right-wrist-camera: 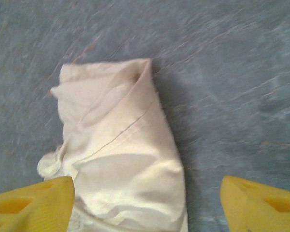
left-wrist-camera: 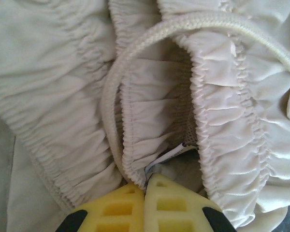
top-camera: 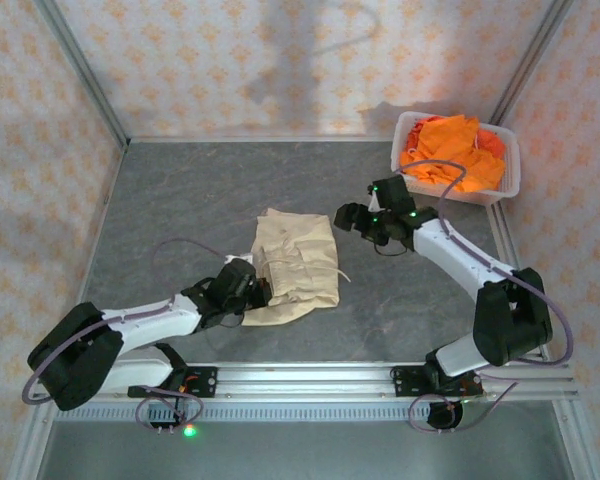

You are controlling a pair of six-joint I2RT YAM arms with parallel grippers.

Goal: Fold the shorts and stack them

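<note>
Beige shorts: lay folded mid-table | left gripper clenched on inner waistband, I judged to pin the fold | right gripper spread wide above far end, holding nothing | orange shorts heaped in white mesh basket, unfolded.

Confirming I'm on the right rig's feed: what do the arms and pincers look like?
The left arm and right arm have white links, bulky black joint housings and light purple cables looping alongside. Small green lights glow near the right arm's wrist. The left pincer and right pincer carry yellow fingers with lattice cut-outs.
</note>
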